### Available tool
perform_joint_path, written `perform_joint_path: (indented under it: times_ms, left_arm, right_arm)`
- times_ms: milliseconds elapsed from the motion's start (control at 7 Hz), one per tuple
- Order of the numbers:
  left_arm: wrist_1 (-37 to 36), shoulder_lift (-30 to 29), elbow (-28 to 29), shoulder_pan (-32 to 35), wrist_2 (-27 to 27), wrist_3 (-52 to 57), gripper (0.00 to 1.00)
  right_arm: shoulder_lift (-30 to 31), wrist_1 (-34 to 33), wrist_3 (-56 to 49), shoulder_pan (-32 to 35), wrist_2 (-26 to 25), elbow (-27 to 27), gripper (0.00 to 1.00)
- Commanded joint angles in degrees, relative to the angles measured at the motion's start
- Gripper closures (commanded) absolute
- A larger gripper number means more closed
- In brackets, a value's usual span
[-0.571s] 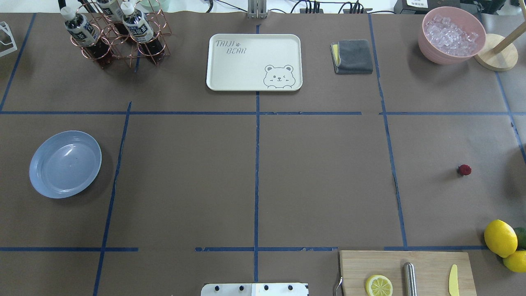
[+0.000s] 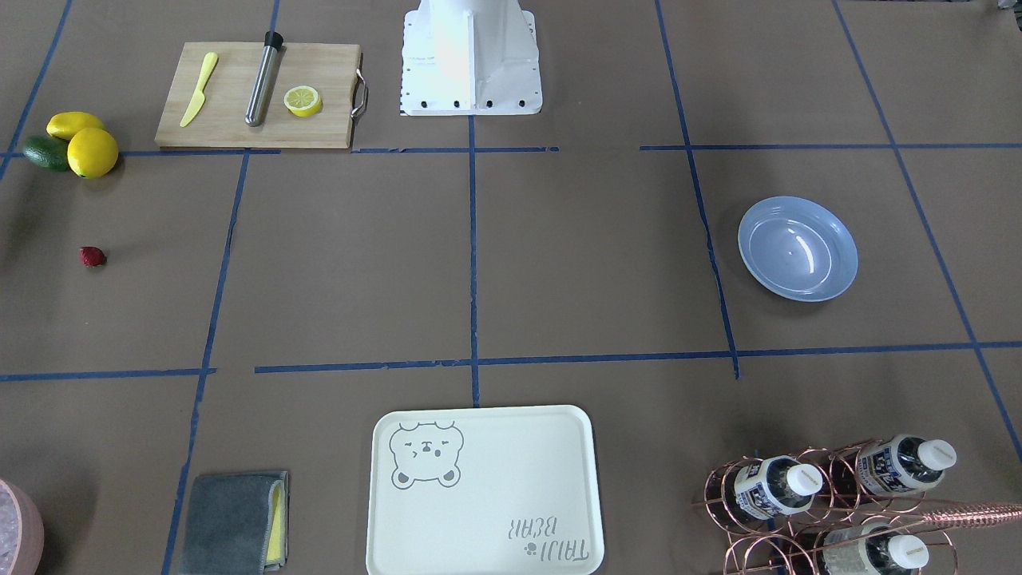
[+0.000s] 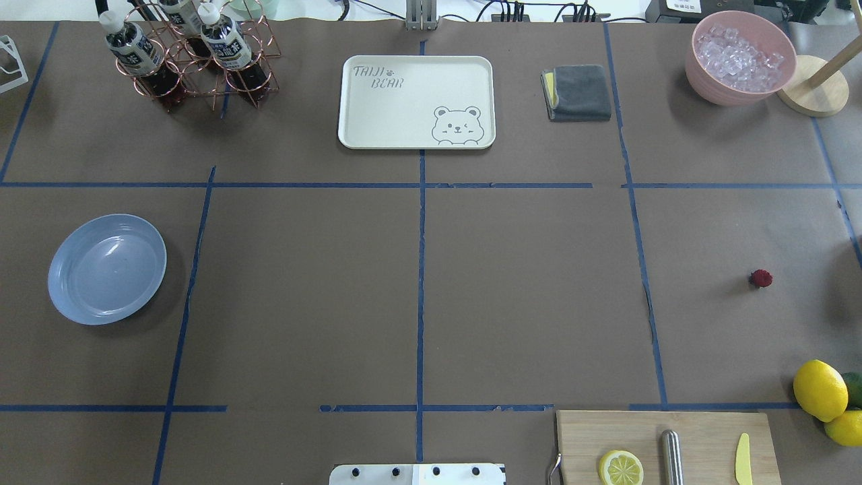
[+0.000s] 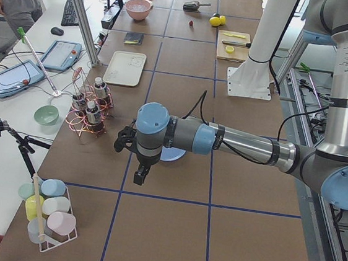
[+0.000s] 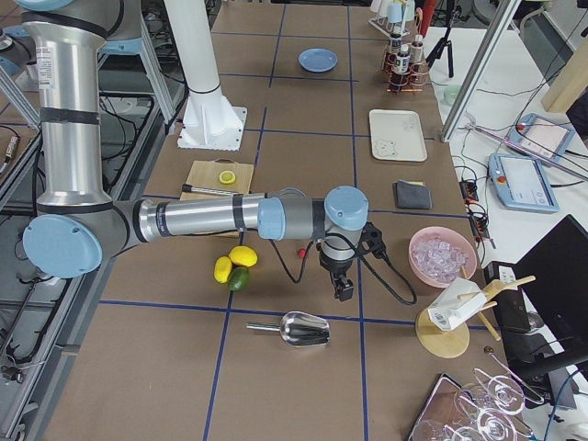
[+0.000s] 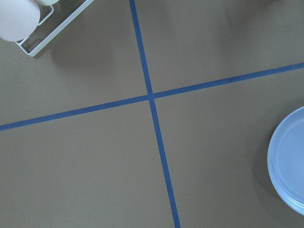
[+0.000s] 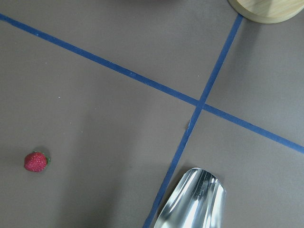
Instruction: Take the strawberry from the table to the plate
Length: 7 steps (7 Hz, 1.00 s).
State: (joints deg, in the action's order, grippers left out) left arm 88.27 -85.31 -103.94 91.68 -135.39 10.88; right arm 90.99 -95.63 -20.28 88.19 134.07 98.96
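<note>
Worktop (image 3: pixel 539 303): brown paper with a blue tape grid; in the overhead view its layout matched the frame from a moment earlier, with no item shifted. Right arm (image 5: pixel 202 219): lay stretched low over the robot's right end of the worktop, outside the overhead frame both then and now. Left arm (image 4: pixel 241 144): reached out likewise over the opposite end, near the plate. Plate (image 3: pixel 107 269): pale blue and empty, unmoved on the robot's left side; its rim showed at the right edge of the left wrist view. Right hand (image 5: pixel 343 288): hung above the worktop near the strawberry, on the side of a metal scoop (image 7: pixel 194 202); whether open or closed could not be told from the side view. Left hand (image 4: pixel 139 175): pointed down just beside the plate; its state could not be told either. Strawberry (image 3: pixel 761 278): lay on the worktop at the robot's right, well apart from the plate and untouched, low and left in the right wrist view. Judgement: no progress registered in the interval; pick not begun, and the right hand needed to centre over the berry and descend.
</note>
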Motion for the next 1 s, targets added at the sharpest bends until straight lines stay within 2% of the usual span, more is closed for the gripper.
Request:
perform_joint_path:
  times_ms: [0,286,429,571,714,857]
  left_arm:
    - [0.7,0.1,0.4,-1.9,-3.0,0.2,0.00]
    - [5.9,0.1,2.8,-2.9,-7.0,0.3,0.00]
    - [9.3,0.1,3.3,-6.9,-7.1,-0.4,0.00]
    - [10.9,0.0,3.6,-14.7,-6.7,-5.7,0.00]
    - [17.2,-0.3,5.8,-19.2,-6.6,-11.1,0.00]
    - [26.3,-0.3,10.6,-21.3,-6.6,-16.2,0.00]
  right_arm:
    - [-0.3,1.0,-0.2,-0.2,0.3,-0.3,0.00]
    - [0.4,7.4,-0.2,-0.3,2.6,-3.6,0.00]
    - [0.4,9.7,-0.2,-0.3,6.7,-6.0,0.00]
    - [0.5,12.8,0.0,-0.4,8.3,-7.5,0.00]
    - [0.5,13.7,1.0,-0.8,8.5,-7.6,0.00]
    - [0.5,13.7,1.5,-0.9,8.4,-7.8,0.00]
